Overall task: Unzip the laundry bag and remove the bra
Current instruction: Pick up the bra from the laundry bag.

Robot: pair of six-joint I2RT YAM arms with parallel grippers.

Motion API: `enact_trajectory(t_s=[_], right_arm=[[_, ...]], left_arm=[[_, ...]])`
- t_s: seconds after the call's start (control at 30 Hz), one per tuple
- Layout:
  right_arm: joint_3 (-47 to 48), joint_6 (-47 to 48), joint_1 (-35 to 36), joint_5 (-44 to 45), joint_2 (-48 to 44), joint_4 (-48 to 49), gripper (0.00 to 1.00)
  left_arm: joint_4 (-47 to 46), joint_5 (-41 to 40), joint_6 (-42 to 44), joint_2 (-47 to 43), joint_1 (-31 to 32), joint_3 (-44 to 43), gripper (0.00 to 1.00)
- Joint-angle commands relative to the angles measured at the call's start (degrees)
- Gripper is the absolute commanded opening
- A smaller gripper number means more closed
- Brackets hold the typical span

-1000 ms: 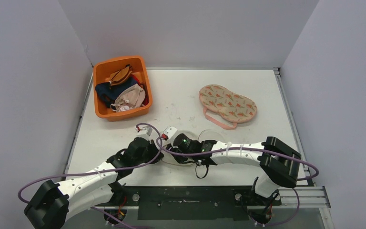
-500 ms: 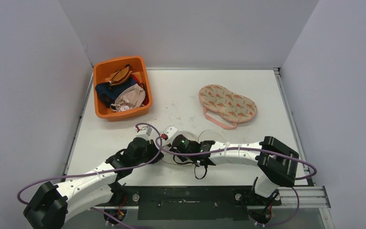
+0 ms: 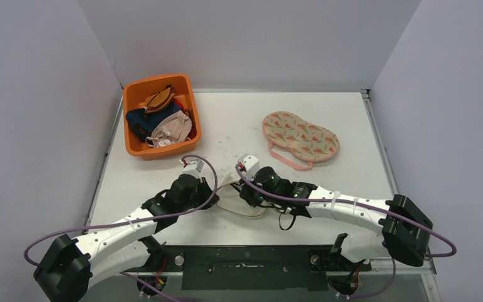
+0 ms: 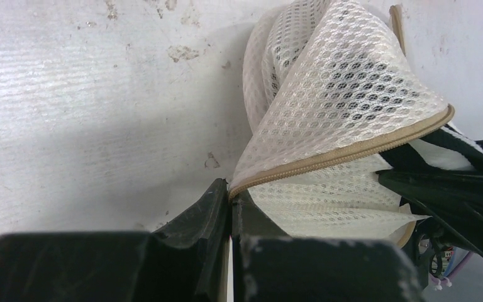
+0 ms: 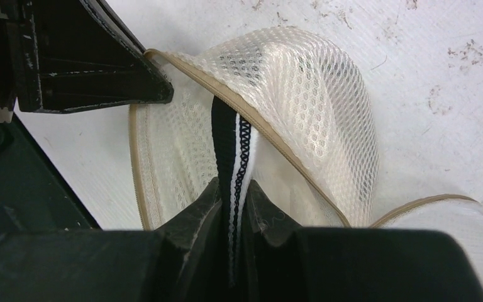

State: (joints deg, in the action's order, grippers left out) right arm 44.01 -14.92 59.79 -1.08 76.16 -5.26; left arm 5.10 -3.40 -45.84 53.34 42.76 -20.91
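The mesh laundry bag (image 4: 346, 82) lies on the surface (image 3: 245, 126), its zipper hem (image 4: 339, 148) clamped in the left gripper (image 4: 229, 196), while the right gripper (image 5: 234, 189) pinches the black-and-white bra (image 5: 233, 135) at the opening. I'd anchor the hem and draw the bra out slowly, away from it.

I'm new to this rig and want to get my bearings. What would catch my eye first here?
The white mesh laundry bag at near centre, held by both arms: the left claw shut on its tan zipper edge, the right claw shut on a black-and-white strap in its opening. Then the orange bin of clothes far left and the carrot-print pouch far right.
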Motion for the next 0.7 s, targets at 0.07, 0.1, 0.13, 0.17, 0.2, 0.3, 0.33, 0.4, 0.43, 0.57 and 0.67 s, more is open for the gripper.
enact_trajectory(t_s=[0.07, 0.1, 0.13, 0.17, 0.2, 0.3, 0.33, 0.4, 0.43, 0.57, 0.67], right_arm=[[-2.6, -1.2, -2.7, -7.3, -5.2, 4.8, 0.05], [-3.5, -1.7, -3.0, -8.3, -5.9, 6.4, 0.05], [-4.4, -2.5, -3.6, -8.9, -7.3, 7.8, 0.05], [-5.2, -3.2, -4.3, -9.4, -8.2, 8.6, 0.05], [-5.7, -3.7, -5.0, -9.7, -8.9, 8.9, 0.05], [-6.4, -4.6, -6.1, -10.2, -9.9, 9.4, 0.08], [-6.3, -4.7, -6.2, -10.2, -9.6, 9.3, 0.1], [-6.1, -4.7, -6.3, -10.4, -8.3, 9.1, 0.16], [-6.1, -4.7, -6.3, -10.6, -7.5, 9.2, 0.17], [-6.4, -5.1, -6.3, -11.0, -4.7, 10.2, 0.22], [-6.3, -5.2, -6.3, -11.0, -3.3, 10.6, 0.27]], left_arm=[[0.0, -1.2, 2.4, 1.9, -1.3, -4.3, 0.0], [-0.1, -1.0, 2.7, 2.3, -1.5, -4.9, 0.0], [-0.1, -1.0, 3.0, 2.7, -1.7, -5.3, 0.0], [0.1, -0.9, 3.2, 3.2, -2.0, -5.8, 0.0], [0.2, -0.9, 3.3, 3.4, -2.2, -6.0, 0.0], [-0.1, -0.4, 3.3, 4.0, -2.6, -5.9, 0.0], [-0.4, -0.1, 3.2, 4.0, -2.6, -5.7, 0.0], [-0.8, 0.4, 3.1, 4.1, -2.6, -5.5, 0.0], [-1.0, 0.7, 3.0, 4.2, -2.6, -5.3, 0.0], [-2.4, 2.1, 2.4, 4.6, -2.5, -4.5, 0.0], [-3.4, 2.7, 1.6, 4.7, -2.5, -3.3, 0.0]])
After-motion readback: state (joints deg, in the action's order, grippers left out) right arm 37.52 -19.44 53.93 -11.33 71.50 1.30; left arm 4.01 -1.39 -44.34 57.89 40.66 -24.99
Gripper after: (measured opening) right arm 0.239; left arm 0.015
